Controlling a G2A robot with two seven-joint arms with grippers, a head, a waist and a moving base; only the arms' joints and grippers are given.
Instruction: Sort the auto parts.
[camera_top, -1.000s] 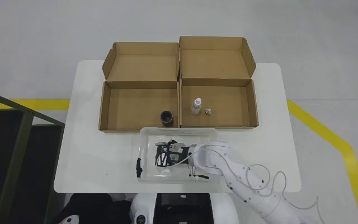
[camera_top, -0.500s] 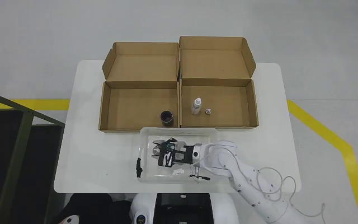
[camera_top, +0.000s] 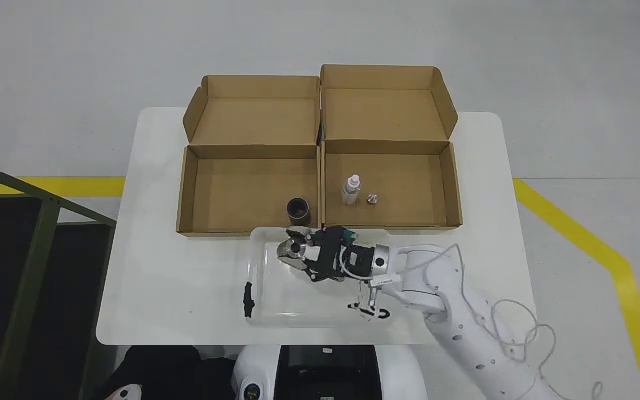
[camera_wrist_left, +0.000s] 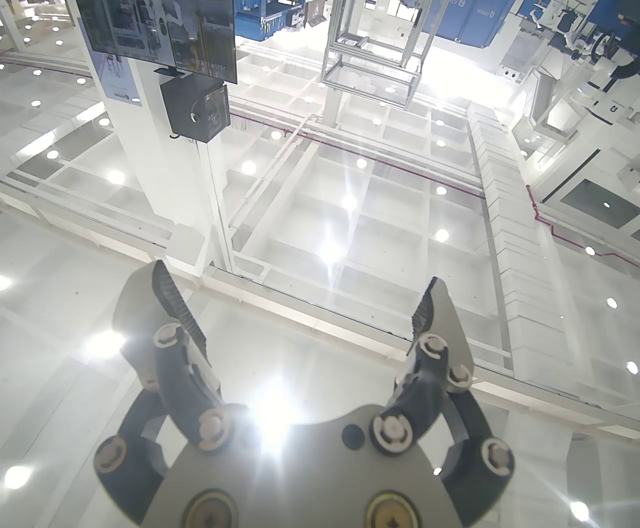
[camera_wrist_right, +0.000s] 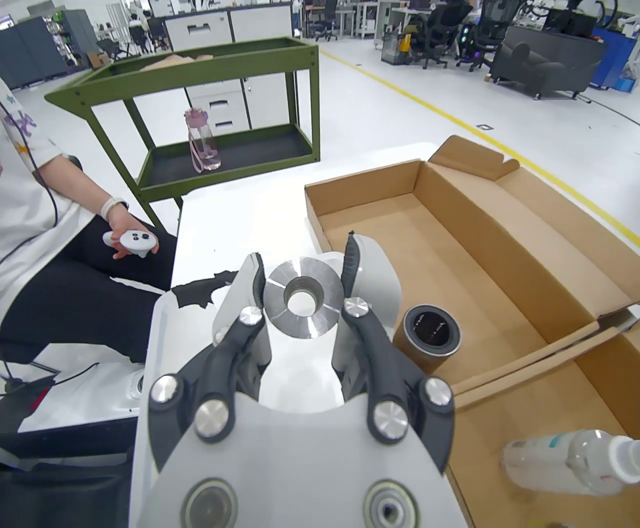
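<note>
My right gripper (camera_wrist_right: 303, 274) is shut on a round silver metal ring with a centre hole (camera_wrist_right: 303, 304), held above the far edge of the clear plastic tray (camera_top: 262, 300). From above, that gripper (camera_top: 293, 249) is just short of the left cardboard box (camera_top: 195, 195). A dark cylindrical bushing (camera_wrist_right: 432, 331) stands in that box's near right corner (camera_top: 298, 209). A black part (camera_top: 248, 298) lies at the tray's left end, and another small black part (camera_top: 368, 308) is fixed to my right wrist. My left gripper (camera_wrist_left: 295, 295) is open, pointing up at a ceiling.
The right cardboard box (camera_top: 445, 190) holds a small white bottle (camera_top: 350, 188) and a small metal piece (camera_top: 371, 198). Both boxes have lids folded back. A green cart (camera_wrist_right: 210, 100) stands beyond the table, beside a seated person holding a controller.
The right gripper rose out of the tray with the silver ring and moved toward the boxes. Its wrist has turned.
</note>
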